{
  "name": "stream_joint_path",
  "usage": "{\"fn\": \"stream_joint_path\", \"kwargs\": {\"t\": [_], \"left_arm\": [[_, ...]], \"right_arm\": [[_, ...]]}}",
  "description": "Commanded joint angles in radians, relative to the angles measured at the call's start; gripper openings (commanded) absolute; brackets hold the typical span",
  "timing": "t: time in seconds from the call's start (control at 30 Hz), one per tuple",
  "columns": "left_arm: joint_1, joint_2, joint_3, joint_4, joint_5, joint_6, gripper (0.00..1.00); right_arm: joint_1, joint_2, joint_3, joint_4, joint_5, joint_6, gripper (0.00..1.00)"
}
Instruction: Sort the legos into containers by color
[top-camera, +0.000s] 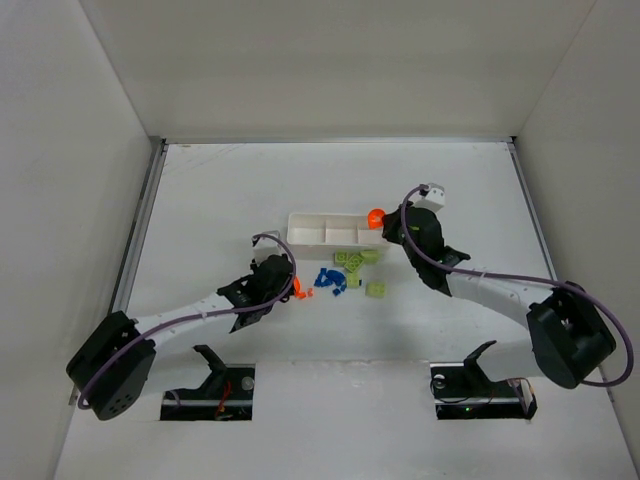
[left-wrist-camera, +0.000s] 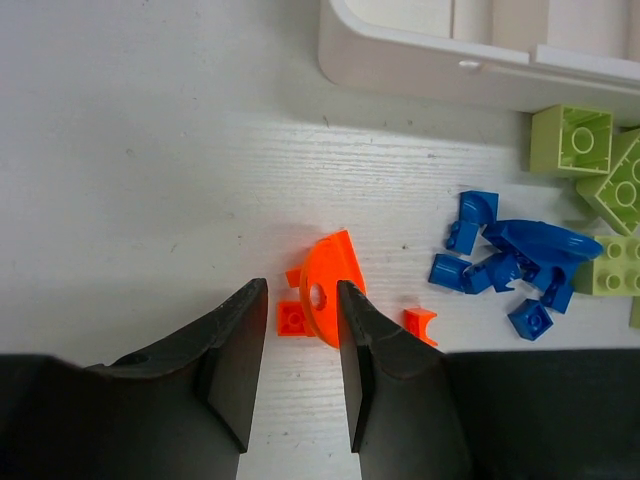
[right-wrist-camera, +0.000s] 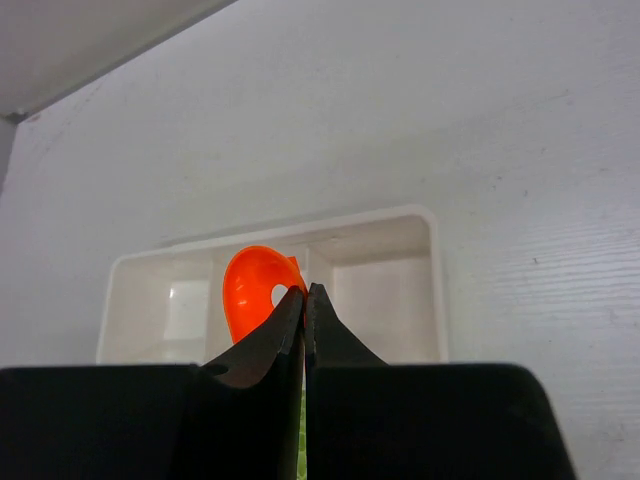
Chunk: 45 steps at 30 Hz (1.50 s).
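Observation:
The white three-compartment tray (top-camera: 305, 228) lies mid-table. My right gripper (top-camera: 384, 222) is shut on a round orange lego piece (top-camera: 375, 216) and holds it above the tray's right end. In the right wrist view the piece (right-wrist-camera: 250, 290) sticks out left of the closed fingertips (right-wrist-camera: 304, 295), with the tray (right-wrist-camera: 436, 300) behind. My left gripper (left-wrist-camera: 300, 300) is open, low over the table. A round orange piece (left-wrist-camera: 330, 280) and a small orange brick (left-wrist-camera: 291, 318) sit at its fingertips. Another orange bit (left-wrist-camera: 421, 325) lies to the right. In the top view the left gripper (top-camera: 290, 288) is left of the blue legos (top-camera: 330, 280).
Blue pieces (left-wrist-camera: 510, 262) lie in a pile right of the left gripper. Lime green bricks (left-wrist-camera: 572, 140) lie beyond them, near the tray (left-wrist-camera: 400, 60). More green bricks (top-camera: 352, 260) and one apart (top-camera: 377, 289) lie in front of the tray. White walls enclose the table.

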<state>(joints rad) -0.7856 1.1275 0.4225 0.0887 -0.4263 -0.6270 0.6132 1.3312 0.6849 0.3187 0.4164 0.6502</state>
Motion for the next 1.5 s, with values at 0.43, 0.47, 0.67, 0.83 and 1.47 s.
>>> {"fn": "stream_joint_path", "kwargs": {"t": [0.43,0.47,0.67,0.83,1.47], "left_arm": [[-0.031,0.084,0.056,-0.001,-0.035,-0.027,0.25],[-0.030,0.084,0.053,-0.001,-0.037,-0.027,0.25],[-0.027,0.080,0.045,-0.003,-0.046,-0.031,0.17],[-0.039,0.052,0.047,-0.017,-0.077,-0.031,0.07],[-0.063,-0.016,0.295,-0.055,-0.045,-0.007,0.00]], "right_arm": [[-0.091,0.094,0.038,-0.006,-0.016,-0.050,0.17],[-0.091,0.092,0.039,-0.007,-0.016,-0.050,0.22],[-0.092,0.076,0.024,-0.006,-0.025,-0.052,0.34],[-0.102,0.007,-0.002,-0.009,-0.025,-0.061,0.36],[-0.165,-0.334,-0.206,-0.032,-0.007,-0.061,0.47]]}}
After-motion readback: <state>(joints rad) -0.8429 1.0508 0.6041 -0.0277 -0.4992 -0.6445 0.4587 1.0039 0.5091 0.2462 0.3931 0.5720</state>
